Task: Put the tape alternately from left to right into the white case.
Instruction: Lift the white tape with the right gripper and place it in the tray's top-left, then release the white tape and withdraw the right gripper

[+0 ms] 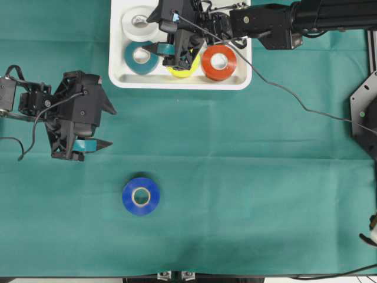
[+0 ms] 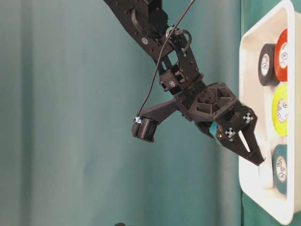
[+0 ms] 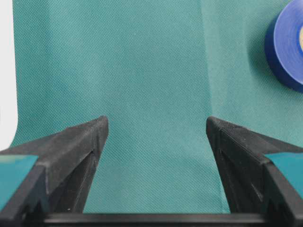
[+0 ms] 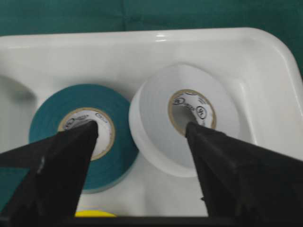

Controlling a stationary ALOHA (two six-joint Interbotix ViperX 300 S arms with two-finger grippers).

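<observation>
Two pincers are in view over the green-covered table (image 1: 247,177). At far left in the overhead view the left pincer (image 1: 105,126) hangs above bare cloth with its jaws spread wide and nothing between them; its wrist view shows only green fabric in the gap and the blue roll (image 3: 289,45) off at the upper right. That blue roll lies flat on the cloth, alone, below and to the right of the left pincer and well apart from the white case (image 1: 118,71). Further right, at the top, the white case holds the other rolls: the white roll (image 1: 138,22) in the upper left corner, the teal roll (image 1: 140,57) just below it, then the yellow roll (image 1: 184,69), largely hidden under the arm, and the red roll (image 1: 218,62) at the right. A black roll (image 2: 266,64) shows only in the table-level view, beside the red one. The right pincer (image 4: 141,132) hovers inside the case over the teal and white rolls, jaws wide apart and gripping nothing.
</observation>
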